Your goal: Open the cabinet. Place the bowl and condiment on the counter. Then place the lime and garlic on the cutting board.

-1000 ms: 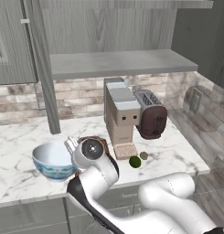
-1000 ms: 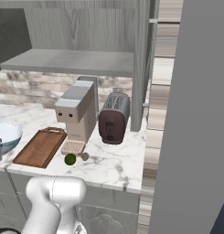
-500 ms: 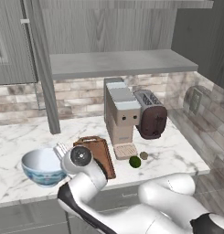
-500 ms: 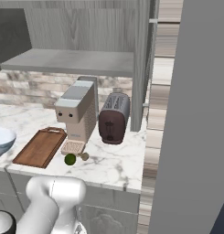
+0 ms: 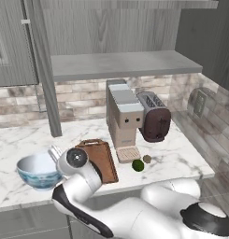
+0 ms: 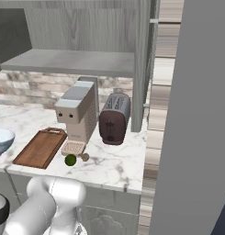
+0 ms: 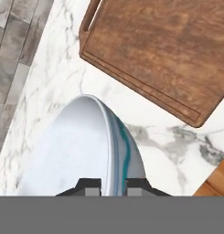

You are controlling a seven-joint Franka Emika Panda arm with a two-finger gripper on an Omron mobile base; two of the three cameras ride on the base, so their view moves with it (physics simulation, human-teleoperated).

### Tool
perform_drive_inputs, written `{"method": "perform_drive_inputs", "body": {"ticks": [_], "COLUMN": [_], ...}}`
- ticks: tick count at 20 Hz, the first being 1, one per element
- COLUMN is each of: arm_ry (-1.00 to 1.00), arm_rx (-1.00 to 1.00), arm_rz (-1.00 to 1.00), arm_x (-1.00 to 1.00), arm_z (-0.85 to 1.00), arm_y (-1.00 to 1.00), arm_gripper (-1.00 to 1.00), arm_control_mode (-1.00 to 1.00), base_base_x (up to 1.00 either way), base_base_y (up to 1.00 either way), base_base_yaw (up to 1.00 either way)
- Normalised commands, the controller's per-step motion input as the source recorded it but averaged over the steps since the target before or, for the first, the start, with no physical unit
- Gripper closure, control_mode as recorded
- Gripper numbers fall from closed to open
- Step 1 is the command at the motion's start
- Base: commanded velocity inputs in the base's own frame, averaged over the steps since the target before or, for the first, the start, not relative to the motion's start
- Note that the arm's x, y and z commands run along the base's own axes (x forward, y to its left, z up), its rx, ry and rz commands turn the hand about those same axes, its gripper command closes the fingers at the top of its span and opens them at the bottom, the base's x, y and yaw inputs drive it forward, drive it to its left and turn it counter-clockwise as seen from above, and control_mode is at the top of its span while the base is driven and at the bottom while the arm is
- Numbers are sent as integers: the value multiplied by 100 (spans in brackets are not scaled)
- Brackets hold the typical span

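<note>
While the bowl (image 5: 37, 171) sat on the marble worktop (image 5: 181, 154) left of the cutting board (image 5: 100, 160), the hand (image 7: 113, 186) straddled its rim, one fingertip (image 7: 89, 186) inside and one outside; whether it gripped or had let go could not be told. Near the coffee machine (image 5: 122, 114), the lime (image 5: 138, 165) and garlic (image 5: 147, 159) lay on the worktop beside the board. Above, the cabinet (image 5: 116, 42) stood open, its shelf bare.
</note>
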Motion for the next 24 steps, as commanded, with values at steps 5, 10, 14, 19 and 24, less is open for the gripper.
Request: {"method": "perform_drive_inputs", "body": {"ticks": [5, 10, 14, 19, 24], "arm_ry": [-1, 0, 0, 0, 0], "arm_rx": [0, 0, 0, 0, 0], "arm_rz": [3, 3, 4, 6, 8], "arm_x": [19, 22, 6, -5, -21], "arm_z": [-15, -20, -26, -24, -31], "arm_y": [21, 22, 17, 5, 0], "arm_gripper": [100, 100, 100, 100, -100], "arm_control_mode": [-100, -100, -100, -100, -100], "base_base_x": [0, 0, 0, 0, 0], "base_base_y": [0, 0, 0, 0, 0], "base_base_yaw": [0, 0, 0, 0, 0]}}
